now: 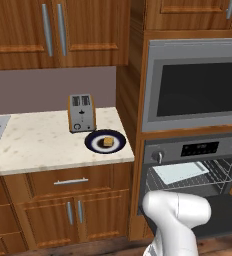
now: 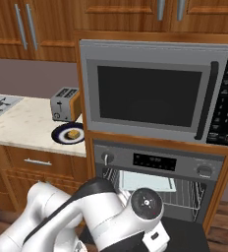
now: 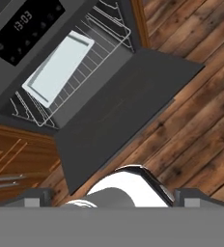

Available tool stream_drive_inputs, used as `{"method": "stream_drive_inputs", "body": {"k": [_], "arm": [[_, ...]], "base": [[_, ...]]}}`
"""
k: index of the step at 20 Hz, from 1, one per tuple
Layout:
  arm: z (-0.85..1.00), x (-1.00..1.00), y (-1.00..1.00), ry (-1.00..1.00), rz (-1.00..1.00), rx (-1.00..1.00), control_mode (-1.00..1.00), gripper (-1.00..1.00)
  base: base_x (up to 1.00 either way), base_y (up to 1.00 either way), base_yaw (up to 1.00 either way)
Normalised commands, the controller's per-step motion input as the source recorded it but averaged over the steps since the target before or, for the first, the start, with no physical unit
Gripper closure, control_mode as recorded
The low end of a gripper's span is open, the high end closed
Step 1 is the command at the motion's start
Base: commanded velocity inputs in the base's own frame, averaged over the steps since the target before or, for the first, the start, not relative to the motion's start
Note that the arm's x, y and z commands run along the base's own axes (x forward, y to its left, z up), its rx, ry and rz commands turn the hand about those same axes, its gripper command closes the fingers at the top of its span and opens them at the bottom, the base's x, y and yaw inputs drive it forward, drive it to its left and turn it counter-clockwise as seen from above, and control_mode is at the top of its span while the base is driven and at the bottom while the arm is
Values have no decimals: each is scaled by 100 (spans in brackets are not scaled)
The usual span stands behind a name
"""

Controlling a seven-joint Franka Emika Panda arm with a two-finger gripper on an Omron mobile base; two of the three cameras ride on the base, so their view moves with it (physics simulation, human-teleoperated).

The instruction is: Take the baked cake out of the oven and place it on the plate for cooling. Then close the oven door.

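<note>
Your claw (image 3: 111, 195) hangs wide open and empty above the lowered oven door (image 3: 119, 111); the baked cake (image 1: 107, 142) sits on the plate (image 1: 94, 144).

The oven (image 3: 61, 72) has a dark display strip (image 3: 27, 29) on its front. In the hand view it shows light digits that look like 13:03, seen tilted. The microwave (image 2: 155, 93) has a keypad (image 2: 227, 98) with small white marks on the buttons, but they are too tiny to read.
</note>
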Motion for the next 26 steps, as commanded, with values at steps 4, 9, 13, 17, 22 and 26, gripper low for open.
{"method": "stream_drive_inputs", "body": {"k": [4, 9, 13, 17, 22, 26], "arm": [[-14, 0, -2, 0, -4, 3, -100, -100], [-15, 0, -2, 0, -3, 2, -100, -100], [-16, -4, -5, 0, -2, 3, -100, -100], [-14, -8, -3, 0, -2, 3, -100, -100], [-15, -6, -1, 0, -3, 3, -100, -100], [-19, -1, 0, 0, -4, 1, -100, -100]], "base": [[0, 0, 0], [0, 0, 0], [0, 0, 0], [0, 0, 0], [0, 0, 0], [0, 0, 0]]}}
